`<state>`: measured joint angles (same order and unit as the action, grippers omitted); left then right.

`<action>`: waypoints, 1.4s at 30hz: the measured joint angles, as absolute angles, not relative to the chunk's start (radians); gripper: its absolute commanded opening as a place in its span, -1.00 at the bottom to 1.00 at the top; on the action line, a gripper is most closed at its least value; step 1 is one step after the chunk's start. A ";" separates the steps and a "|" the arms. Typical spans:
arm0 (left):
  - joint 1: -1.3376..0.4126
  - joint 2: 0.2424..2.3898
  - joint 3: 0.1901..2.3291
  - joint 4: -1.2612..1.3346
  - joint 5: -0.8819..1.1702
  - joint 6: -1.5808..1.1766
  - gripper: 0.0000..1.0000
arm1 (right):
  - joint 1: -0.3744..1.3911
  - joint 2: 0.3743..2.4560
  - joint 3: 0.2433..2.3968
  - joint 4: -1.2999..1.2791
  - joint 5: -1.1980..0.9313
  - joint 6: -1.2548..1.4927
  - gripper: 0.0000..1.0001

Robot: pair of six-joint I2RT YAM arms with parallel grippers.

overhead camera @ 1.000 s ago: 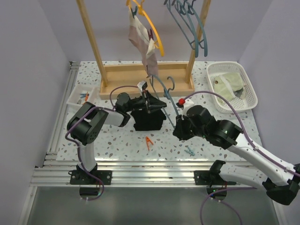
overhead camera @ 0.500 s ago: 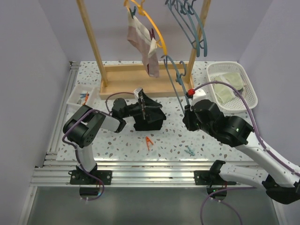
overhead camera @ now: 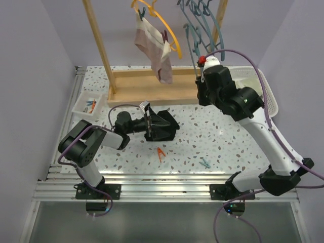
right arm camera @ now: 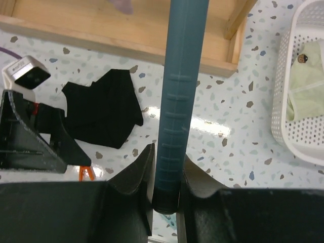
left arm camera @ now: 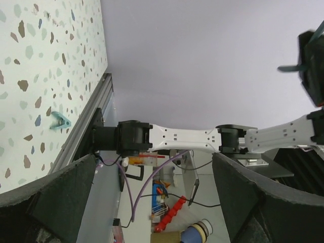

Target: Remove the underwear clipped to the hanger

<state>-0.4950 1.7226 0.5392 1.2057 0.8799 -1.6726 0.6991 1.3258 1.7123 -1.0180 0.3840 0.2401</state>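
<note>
The dusty pink underwear [overhead camera: 154, 48] hangs clipped to a yellow hanger [overhead camera: 171, 36] on the wooden rack. The black underwear [overhead camera: 164, 127] [right arm camera: 104, 109] lies loose on the table. My left gripper [overhead camera: 153, 125] [left arm camera: 154, 162] hovers near it, open, with nothing between its fingers. My right gripper [overhead camera: 201, 93] [right arm camera: 167, 162] is raised near the rack's right post. It is shut on the bar of a bare blue hanger [overhead camera: 194, 50] [right arm camera: 182, 91].
Several more blue hangers [overhead camera: 202, 12] hang at the rack's top right. A white basket [overhead camera: 272, 104] [right arm camera: 283, 126] with pale green cloth sits at the right. An orange clip [overhead camera: 161, 153] and a teal clip [overhead camera: 205, 163] lie near the front. A small clip tray [overhead camera: 81, 107] is at the left.
My left gripper has opened and let go of the blue hanger; the black underwear stays on the table. My right arm has lifted the blue hanger up towards the rack.
</note>
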 measured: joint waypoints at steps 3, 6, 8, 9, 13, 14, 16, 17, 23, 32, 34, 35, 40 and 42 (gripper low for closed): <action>-0.495 1.716 0.532 1.198 0.887 -1.663 1.00 | 0.634 1.456 1.880 -1.037 0.327 0.198 -1.00; -0.493 1.707 0.532 1.195 0.889 -1.659 1.00 | 0.603 1.579 2.055 -1.058 0.258 0.163 -1.00; -0.492 1.703 0.532 1.195 0.891 -1.657 1.00 | 0.577 1.668 2.192 -1.079 0.208 0.152 -1.00; -0.492 1.703 0.532 1.194 0.892 -1.657 1.00 | 0.563 1.705 2.249 -1.085 0.189 0.152 -1.00; -0.491 1.703 0.532 1.194 0.896 -1.657 1.00 | 0.490 1.858 2.492 -1.102 0.112 0.160 -1.00; -0.491 1.702 0.532 1.194 0.897 -1.657 1.00 | 0.474 1.880 2.517 -1.100 0.095 0.165 -1.00; -0.490 1.700 0.532 1.195 0.901 -1.657 1.00 | 0.447 1.905 2.532 -1.096 0.065 0.176 -1.00; -0.488 1.700 0.532 1.194 0.902 -1.657 1.00 | 0.438 1.910 2.532 -1.095 0.052 0.181 -1.00; -0.471 1.694 0.525 1.194 0.912 -1.657 1.00 | 0.402 1.967 2.553 -1.076 -0.036 0.210 -1.00; -0.456 1.689 0.525 1.193 0.918 -1.657 1.00 | 0.392 1.986 2.565 -1.002 -0.099 0.231 -1.00; -0.456 1.689 0.525 1.193 0.919 -1.657 1.00 | 0.392 1.986 2.565 -0.992 -0.101 0.235 -1.00; -0.456 1.689 0.525 1.193 0.920 -1.657 1.00 | 0.392 1.986 2.565 -0.987 -0.101 0.236 -1.00; -0.453 1.689 0.525 1.198 0.923 -1.665 1.00 | 0.391 2.015 2.600 -0.969 -0.104 0.252 -1.00; -0.451 1.689 0.525 1.202 0.923 -1.666 1.00 | 0.389 2.033 2.610 -0.958 -0.114 0.263 -1.00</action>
<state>-0.4507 1.6886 0.5251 1.2022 0.9230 -1.6661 0.3893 2.0331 2.6102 -0.9577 -0.1139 0.2626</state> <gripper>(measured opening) 0.997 0.198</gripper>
